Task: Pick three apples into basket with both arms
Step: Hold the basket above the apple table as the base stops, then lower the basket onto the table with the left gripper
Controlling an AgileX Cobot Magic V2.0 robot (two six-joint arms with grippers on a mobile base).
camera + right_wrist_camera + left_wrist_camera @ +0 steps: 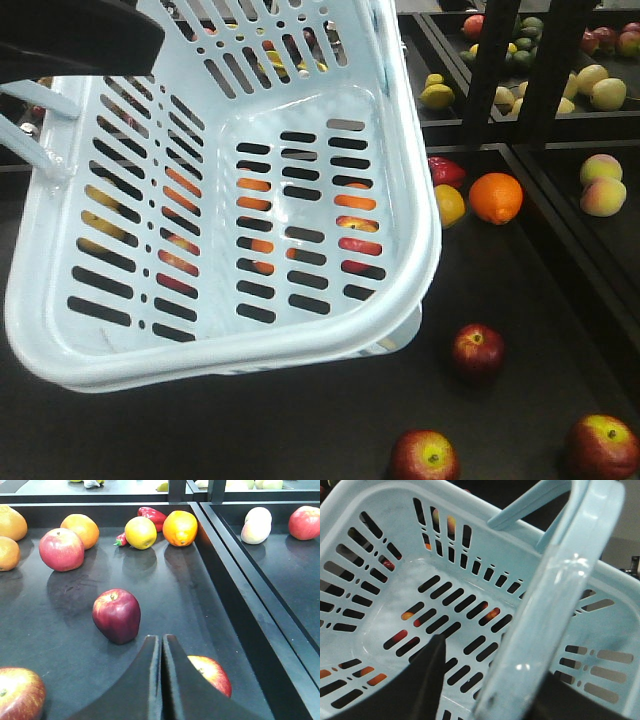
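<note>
Matte black tray (175, 605) bears glossy maroon apples (116, 615) near slotted basket (200, 352).

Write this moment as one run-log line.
basket: empty, held by left gripper | right gripper: shut, empty | apples: several on tray, none picked

Bright, even overhead light. Glare spots on the basket (560, 605) handle. Soft shadows and reflections on the glossy dark surface (200, 610). Right end effector (161, 640) blurred, close to lens; background sharp.
</note>
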